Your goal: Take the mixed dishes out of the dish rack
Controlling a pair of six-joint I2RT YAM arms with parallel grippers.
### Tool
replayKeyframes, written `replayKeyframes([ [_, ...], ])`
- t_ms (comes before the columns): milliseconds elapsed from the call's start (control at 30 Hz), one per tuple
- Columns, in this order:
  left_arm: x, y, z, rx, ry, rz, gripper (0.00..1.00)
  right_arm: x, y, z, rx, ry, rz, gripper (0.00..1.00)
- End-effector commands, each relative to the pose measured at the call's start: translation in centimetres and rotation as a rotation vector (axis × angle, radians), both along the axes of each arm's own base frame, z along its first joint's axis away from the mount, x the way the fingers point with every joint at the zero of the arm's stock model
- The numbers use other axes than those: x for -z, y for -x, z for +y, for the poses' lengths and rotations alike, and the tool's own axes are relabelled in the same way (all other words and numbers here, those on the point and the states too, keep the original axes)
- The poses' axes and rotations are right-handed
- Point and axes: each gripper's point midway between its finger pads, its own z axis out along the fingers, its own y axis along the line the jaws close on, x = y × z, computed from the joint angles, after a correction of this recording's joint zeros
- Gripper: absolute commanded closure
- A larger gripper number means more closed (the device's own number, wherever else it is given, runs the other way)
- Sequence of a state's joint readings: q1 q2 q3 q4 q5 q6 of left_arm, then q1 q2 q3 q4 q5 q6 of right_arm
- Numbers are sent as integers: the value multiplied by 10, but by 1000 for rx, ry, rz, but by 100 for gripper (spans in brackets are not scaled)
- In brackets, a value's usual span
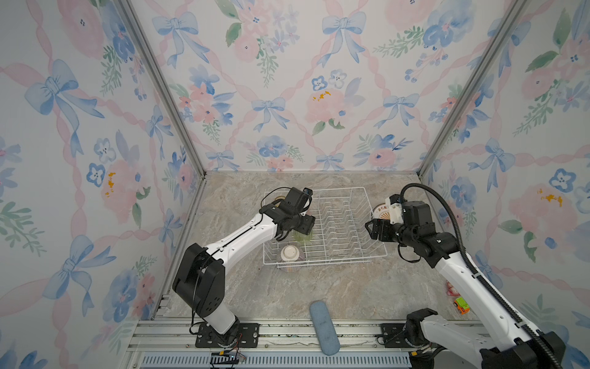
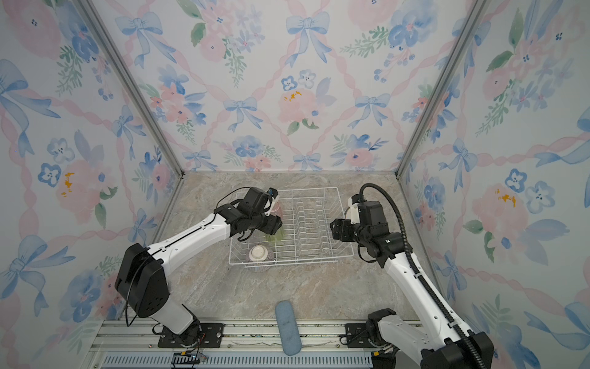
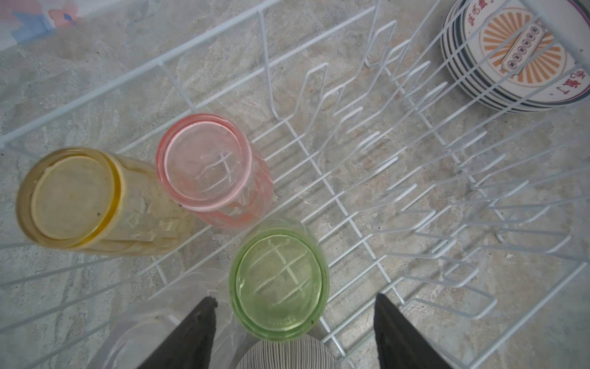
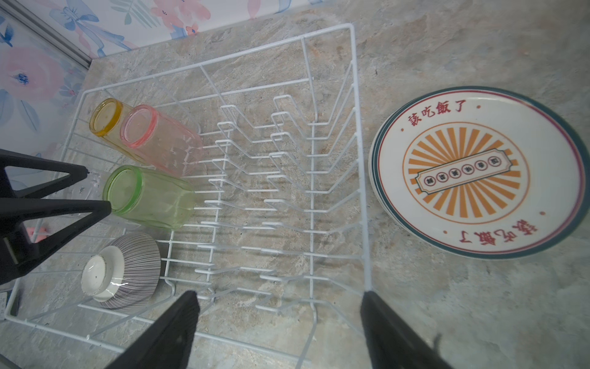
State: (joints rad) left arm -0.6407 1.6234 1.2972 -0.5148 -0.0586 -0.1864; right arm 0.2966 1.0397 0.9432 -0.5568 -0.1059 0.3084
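The white wire dish rack (image 1: 376, 252) (image 4: 354, 96) sits mid-table. At its left end stand a yellow tumbler (image 3: 73, 198), a pink tumbler (image 3: 204, 163), a green tumbler (image 3: 277, 281) (image 1: 303, 236) and a clear tumbler (image 3: 153, 319). The striped bowl (image 1: 290, 255) (image 4: 121, 271) is upside down, white foot up. My left gripper (image 3: 295, 319) (image 4: 92, 190) hangs open above the green and clear tumblers and holds nothing. A stack of teal-rimmed plates (image 4: 479, 172) (image 1: 381, 212) lies on the table right of the rack. Over the rack's right edge, my right gripper (image 4: 281, 306) (image 2: 335, 228) is open and empty.
A blue-grey oblong pad (image 1: 324, 329) lies at the table's front edge. Small toys (image 1: 461, 305) sit by the right wall. Floral walls close in the table on three sides. The rack's upright plate prongs (image 4: 271, 159) hold nothing.
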Motion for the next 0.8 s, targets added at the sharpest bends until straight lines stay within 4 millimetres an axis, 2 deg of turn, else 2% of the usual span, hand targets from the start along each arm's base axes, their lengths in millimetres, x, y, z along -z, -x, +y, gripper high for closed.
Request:
replayKeyframes([
  [0,5,1,-1,18,-9,42,26,-5,1,-4,7,29,-12,17],
  [767,54,-13,-1,30,-60,148,25,10,-10,-3,15,48,18,17],
])
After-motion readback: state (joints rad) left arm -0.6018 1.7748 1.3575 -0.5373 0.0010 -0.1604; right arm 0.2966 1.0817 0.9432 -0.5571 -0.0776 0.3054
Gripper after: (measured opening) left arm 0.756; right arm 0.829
